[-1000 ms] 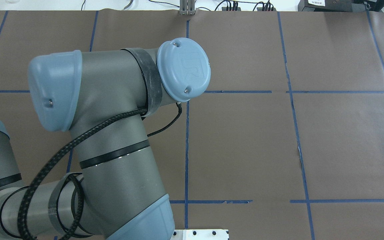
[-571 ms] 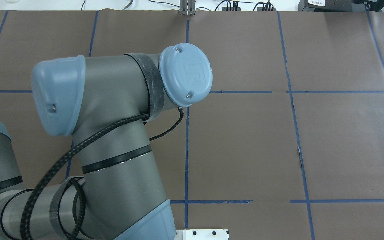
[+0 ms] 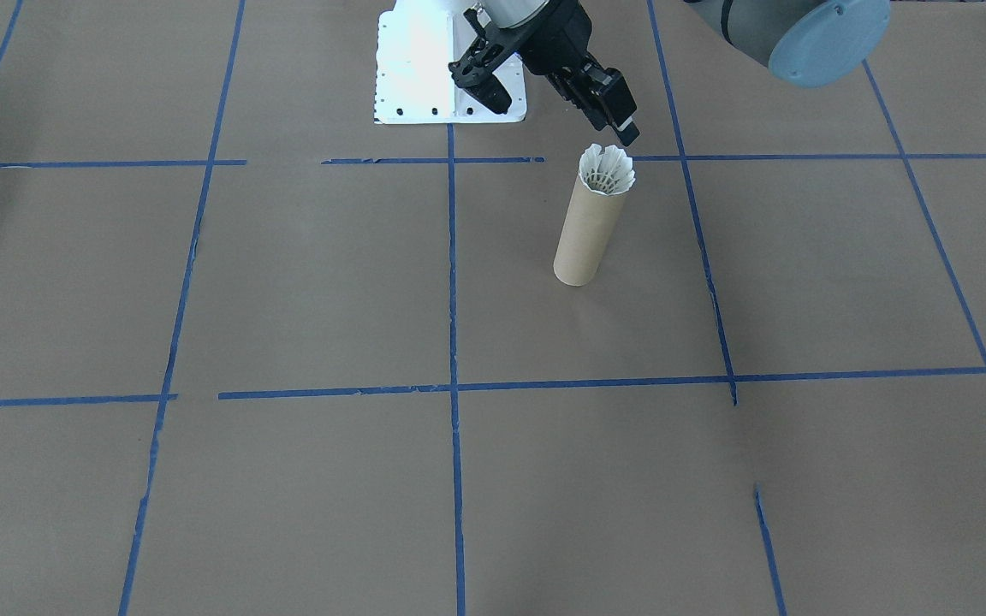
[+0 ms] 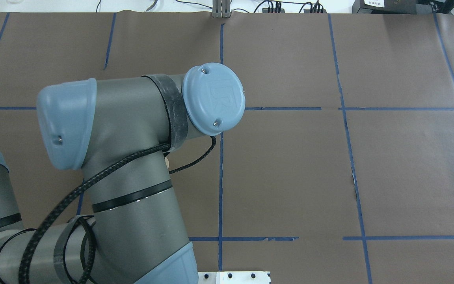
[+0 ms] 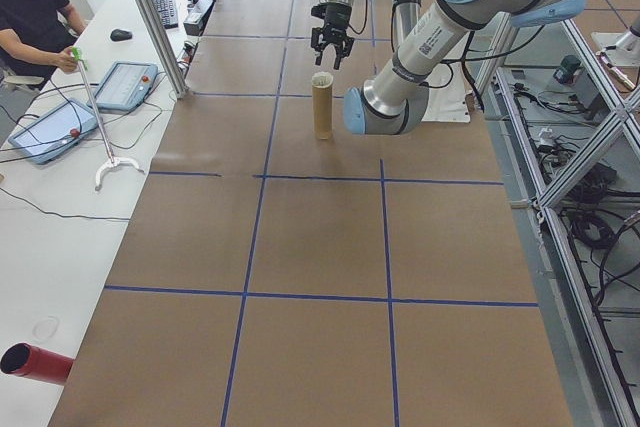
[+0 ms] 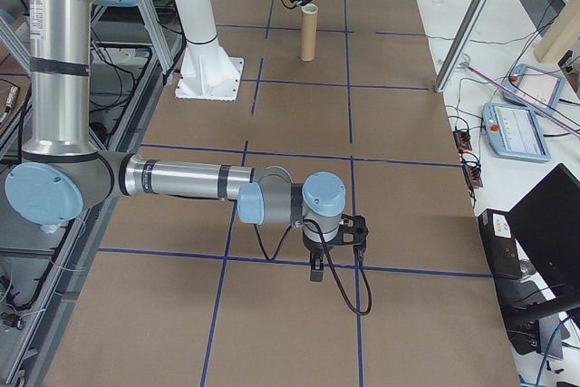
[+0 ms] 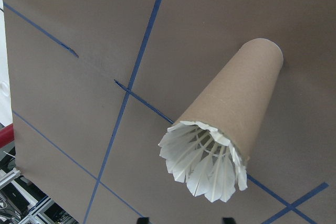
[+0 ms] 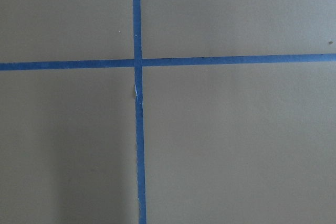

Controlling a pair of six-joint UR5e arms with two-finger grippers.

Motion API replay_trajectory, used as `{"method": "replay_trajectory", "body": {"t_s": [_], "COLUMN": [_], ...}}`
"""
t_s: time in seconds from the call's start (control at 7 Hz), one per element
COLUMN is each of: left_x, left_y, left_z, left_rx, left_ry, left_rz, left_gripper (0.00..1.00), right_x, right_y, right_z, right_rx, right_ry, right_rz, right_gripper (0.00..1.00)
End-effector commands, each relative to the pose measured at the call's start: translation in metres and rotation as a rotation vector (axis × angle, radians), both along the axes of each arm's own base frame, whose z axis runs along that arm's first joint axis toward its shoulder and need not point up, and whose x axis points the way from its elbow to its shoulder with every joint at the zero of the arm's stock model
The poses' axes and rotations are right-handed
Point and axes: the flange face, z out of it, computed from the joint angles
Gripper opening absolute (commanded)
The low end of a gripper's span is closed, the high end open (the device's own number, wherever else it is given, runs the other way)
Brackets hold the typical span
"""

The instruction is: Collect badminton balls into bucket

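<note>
Showing shuttlecock (image 3: 607, 171) in tube (image 3: 587, 231); overhead hides it.

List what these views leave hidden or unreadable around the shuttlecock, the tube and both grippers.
- Shuttlecock: cork tip is hidden inside the cardboard tube; only the feather skirt shows.
- Overhead exterior: the left arm covers the tube, shuttlecock and left gripper.
- Right gripper: appears only in the exterior right view, where its jaws can be seen open.
- Right wrist view: only paper and blue tape.
</note>
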Motion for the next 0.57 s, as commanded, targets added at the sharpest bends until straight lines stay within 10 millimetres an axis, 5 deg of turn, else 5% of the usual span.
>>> {"method": "replay_trajectory", "body": {"t_s": [0.0, 0.29, 0.43], "left_x": [-0.009, -0.022, -0.026], "left_y": [0.004, 0.007, -0.01], "left_z": [-0.004, -0.016, -0.019], "left_rx": [0.016, 0.036, 0.065], "left_ry": [0.031, 0.091, 0.147], "left_rz": [-0.001, -0.014, -0.05], "left_gripper": [1.0, 1.0, 1.0], "right_x": [0.0, 0.0, 0.0], "right_y": [0.0, 0.0, 0.0], "right_z": [0.0, 0.0, 0.0], "right_rx": [0.0, 0.0, 0.0], "right_ry": [0.0, 0.0, 0.0], "right_rz": [0.0, 0.0, 0.0], "right_gripper": [1.0, 1.0, 1.0]}}
